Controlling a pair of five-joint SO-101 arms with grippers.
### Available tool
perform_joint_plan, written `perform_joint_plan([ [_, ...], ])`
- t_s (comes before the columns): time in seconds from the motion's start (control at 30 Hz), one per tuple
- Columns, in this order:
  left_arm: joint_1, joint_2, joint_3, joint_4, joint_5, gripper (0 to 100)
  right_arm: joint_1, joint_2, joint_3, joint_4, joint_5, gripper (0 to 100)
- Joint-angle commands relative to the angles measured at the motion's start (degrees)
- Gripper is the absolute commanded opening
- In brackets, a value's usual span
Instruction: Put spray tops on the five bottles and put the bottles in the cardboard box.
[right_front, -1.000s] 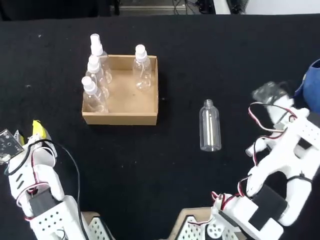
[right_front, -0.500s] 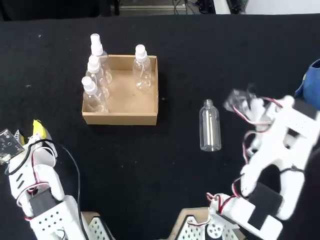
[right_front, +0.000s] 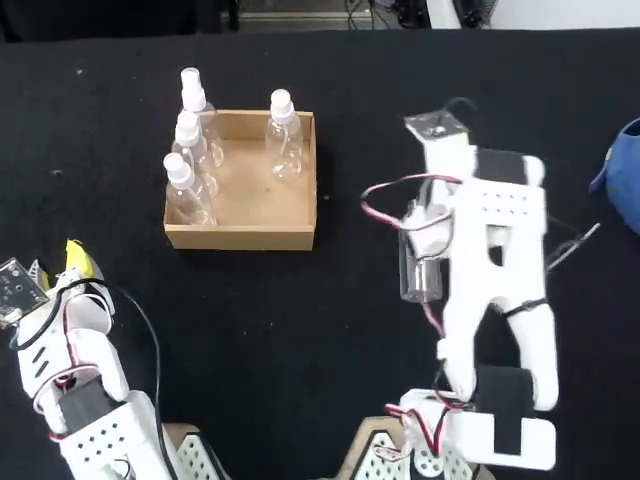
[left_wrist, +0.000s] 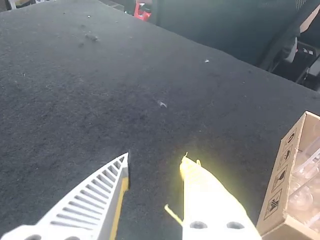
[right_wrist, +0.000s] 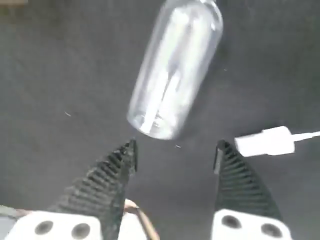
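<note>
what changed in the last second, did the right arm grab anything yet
The right arm swung in from the right side, leftward, and now reaches over the uncapped bottle that lies flat. The right gripper hangs open just off the bottle's base, with a loose spray top beside one finger. It holds nothing. The bottle, the cardboard box and the left gripper stayed where they were.
</note>
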Motion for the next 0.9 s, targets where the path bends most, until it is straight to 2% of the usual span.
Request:
perform_joint_plan([
  [0.0,0.2,-1.0,1.3,0.4,0.0,3,-4.8,-3.0,-2.0,-5.0,-10.0,22.2],
  [0.3,0.1,-1.0,1.3,0.4,0.0,3,-4.7,-3.0,10.3,-19.6,-18.5,22.2],
  [0.47,0.0,-1.0,1.3,0.4,0.0,3,-5.1,-3.0,18.5,-29.3,-19.0,22.2],
  [0.77,-0.1,-1.0,1.3,0.4,0.0,3,-5.0,-3.0,28.3,-36.1,-18.6,22.0],
  [0.87,-0.1,-1.0,1.3,0.4,0.0,3,-5.0,-3.0,29.6,-36.7,-18.5,12.2],
])
